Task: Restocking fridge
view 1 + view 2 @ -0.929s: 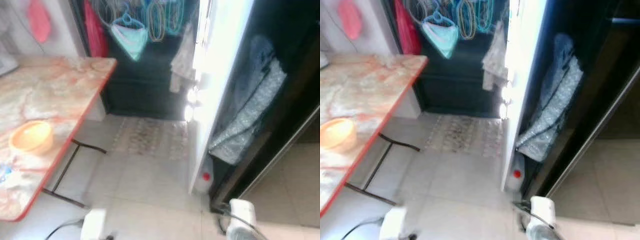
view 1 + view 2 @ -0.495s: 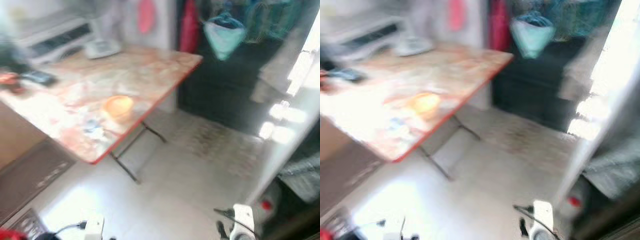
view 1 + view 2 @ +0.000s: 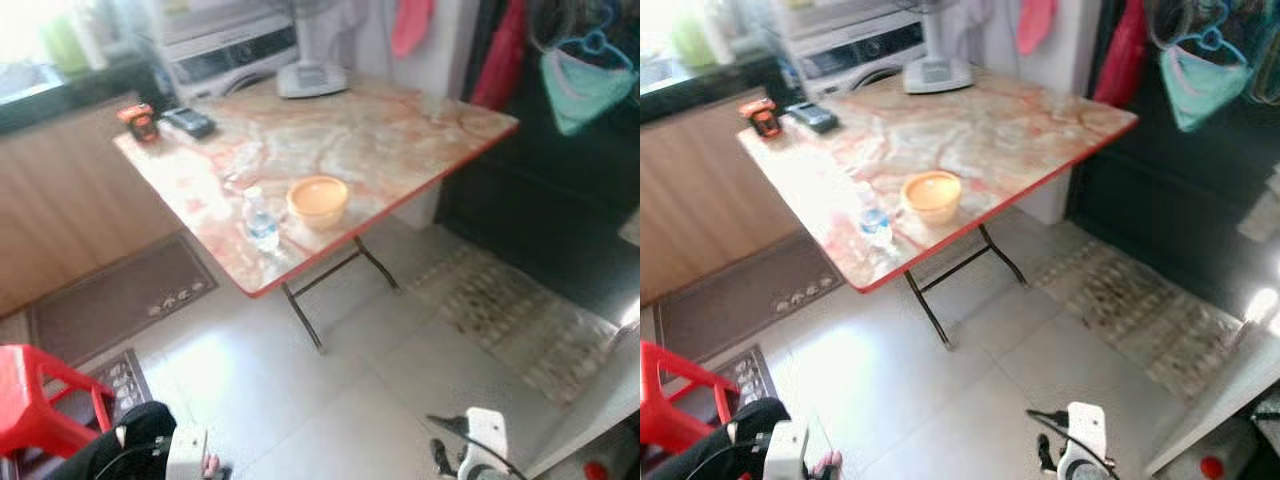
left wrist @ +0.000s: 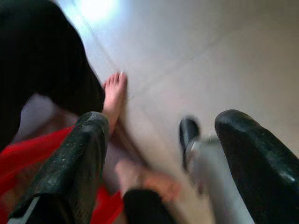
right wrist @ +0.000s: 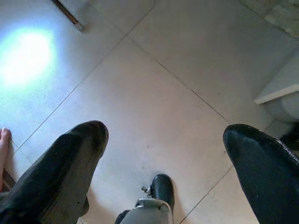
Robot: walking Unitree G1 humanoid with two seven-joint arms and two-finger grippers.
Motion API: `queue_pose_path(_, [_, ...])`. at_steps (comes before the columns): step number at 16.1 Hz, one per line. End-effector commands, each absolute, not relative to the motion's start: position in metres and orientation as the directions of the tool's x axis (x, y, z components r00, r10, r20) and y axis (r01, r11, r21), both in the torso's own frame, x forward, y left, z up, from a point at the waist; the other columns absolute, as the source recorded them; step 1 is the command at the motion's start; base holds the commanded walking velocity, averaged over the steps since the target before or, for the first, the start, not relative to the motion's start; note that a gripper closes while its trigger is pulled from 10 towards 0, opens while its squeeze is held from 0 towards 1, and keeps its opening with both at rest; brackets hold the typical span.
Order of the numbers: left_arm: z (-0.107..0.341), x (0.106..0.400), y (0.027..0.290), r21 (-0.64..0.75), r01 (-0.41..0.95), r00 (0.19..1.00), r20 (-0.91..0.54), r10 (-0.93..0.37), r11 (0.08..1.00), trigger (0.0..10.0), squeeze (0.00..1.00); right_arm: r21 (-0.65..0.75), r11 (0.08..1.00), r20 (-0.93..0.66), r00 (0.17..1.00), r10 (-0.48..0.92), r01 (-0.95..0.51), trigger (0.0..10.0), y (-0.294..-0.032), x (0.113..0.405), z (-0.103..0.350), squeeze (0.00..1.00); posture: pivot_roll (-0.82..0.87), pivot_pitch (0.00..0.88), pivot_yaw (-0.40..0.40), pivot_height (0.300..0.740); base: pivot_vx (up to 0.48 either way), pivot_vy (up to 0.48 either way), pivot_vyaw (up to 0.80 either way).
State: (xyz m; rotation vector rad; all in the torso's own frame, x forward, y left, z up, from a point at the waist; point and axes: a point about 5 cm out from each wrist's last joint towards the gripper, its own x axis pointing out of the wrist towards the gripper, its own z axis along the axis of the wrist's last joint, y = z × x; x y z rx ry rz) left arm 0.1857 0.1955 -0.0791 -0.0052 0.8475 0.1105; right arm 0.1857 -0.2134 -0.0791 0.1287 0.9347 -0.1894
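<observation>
A folding tabletop [image 3: 380,130] with a marbled orange-and-cream surface and a red rim stands on thin dark legs over a pale tiled floor [image 3: 330,400]. Near its front corner, the one closest to the camera, a small clear water bottle [image 3: 261,220] with a blue label stands upright, and just beside it, a little further in along the front edge, sits an orange bowl [image 3: 318,200]. At the far left corner lie a small orange-and-black object [image 3: 138,120] and a dark flat device [image 3: 188,121], close together; a white fan base [image 3: 311,77] rests at the far edge, with a white appliance [image 3: 225,45] behind it. Brown mats [image 3: 115,300] lie on the floor beside the wooden cabinet front, and a patterned rug [image 3: 520,320] lies off the tabletop's right edge. A red plastic stool [image 3: 40,395] stands at the lower left, with a person's dark-clothed leg [image 3: 125,450] next to it; bare feet [image 4: 114,95] show on the tiles in the left wrist view. Both arms hang low over the floor: the left end effector [image 4: 161,154] has its two black fingers spread wide with nothing between them, and the right end effector [image 5: 166,149] is likewise spread wide and holding nothing, above bare tiles.
</observation>
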Motion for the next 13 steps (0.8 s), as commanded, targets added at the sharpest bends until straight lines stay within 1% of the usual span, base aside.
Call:
queue_pose_path(1, [-0.073, 0.19, 0.205, 0.067, -0.176, 0.708, -0.684, 0.173, 0.982, 10.0, 0.0, 0.045, 0.972, -0.805, 0.585, -0.102, 0.231, 10.0, -0.21, 0.188, -0.079, 0.0, -0.07, 0.0, 0.065, 0.74, 0.0, 0.0, 0.0])
queue_pose_path(4, [-0.066, 0.195, 0.205, 0.026, -0.212, 0.774, -0.606, 0.184, 0.977, 10.0, 0.0, 0.043, 0.972, -0.804, 0.585, -0.104, 0.232, 10.0, -0.211, 0.189, -0.078, 0.0, -0.06, 0.0, 0.063, 0.74, 0.0, 0.0, 0.0])
queue_pose_path(5, [-0.062, 0.197, 0.205, 0.016, -0.203, 0.804, -0.568, 0.176, 0.979, 10.0, 0.0, 0.043, 0.971, -0.804, 0.585, -0.106, 0.235, 10.0, -0.211, 0.189, -0.078, 0.0, -0.06, 0.0, 0.064, 0.74, 0.0, 0.0, 0.0])
queue_pose_path(6, [-0.057, 0.201, 0.203, 0.029, -0.161, 0.843, -0.516, 0.153, 0.987, 10.0, 0.0, 0.042, 0.971, -0.803, 0.586, -0.108, 0.236, 10.0, -0.211, 0.189, -0.078, 0.0, -0.06, 0.0, 0.063, 0.74, 0.0, 0.0, 0.0])
queue_pose_path(7, [-0.054, 0.203, 0.203, 0.035, -0.145, 0.865, -0.481, 0.144, 0.989, 10.0, 0.0, 0.041, 0.971, -0.803, 0.586, -0.108, 0.236, 10.0, -0.211, 0.189, -0.078, 0.0, -0.06, 0.0, 0.063, 0.74, 0.0, 0.0, 0.0])
queue_pose_path(8, [0.0, 0.273, 0.194, 0.018, -0.093, 0.968, -0.234, 0.095, 0.995, 10.0, 0.0, 0.041, 0.971, -0.803, 0.587, -0.109, 0.236, 10.0, -0.212, 0.189, -0.078, 0.0, -0.07, 0.0, 0.063, 0.74, 0.0, 0.0, 0.0])
queue_pose_path(9, [0.036, 0.306, 0.188, 0.059, -0.067, 0.993, -0.093, 0.072, 0.996, 10.0, 0.0, 0.042, 0.971, -0.802, 0.587, -0.109, 0.237, 10.0, -0.211, 0.19, -0.078, 0.0, -0.07, 0.0, 0.067, 0.74, 0.0, 0.0, 0.0])
queue_pose_path(10, [0.06, 0.322, 0.177, 0.219, -0.054, 0.998, 0.028, 0.049, 0.974, 10.0, 0.0, 0.043, 0.97, -0.802, 0.588, -0.109, 0.239, 10.0, -0.211, 0.189, -0.078, 0.0, -0.07, 0.0, 0.067, 0.74, 0.0, 0.0, 0.0])
queue_pose_path(11, [0.077, 0.33, 0.165, 0.189, -0.032, 0.994, 0.113, 0.011, 0.981, 10.0, 0.0, 0.044, 0.97, -0.802, 0.588, -0.108, 0.239, 10.0, -0.211, 0.19, -0.078, 0.0, -0.06, 0.0, 0.07, 0.74, 0.0, 0.0, 0.0])
queue_pose_path(12, [0.09, 0.336, 0.16, 0.172, -0.012, 0.985, 0.17, -0.018, 0.985, 10.0, 0.0, 0.045, 0.97, -0.802, 0.588, -0.108, 0.239, 10.0, -0.21, 0.19, -0.078, 0.0, -0.07, 0.0, 0.071, 0.74, 0.0, 0.0, 0.0])
queue_pose_path(13, [0.093, 0.338, 0.159, 0.177, -0.006, 0.982, 0.187, -0.027, 0.984, 10.0, 0.0, 0.046, 0.97, -0.802, 0.588, -0.108, 0.24, 10.0, -0.21, 0.19, -0.078, 0.0, -0.07, 0.0, 0.071, 0.74, 0.0, 0.0, 0.0])
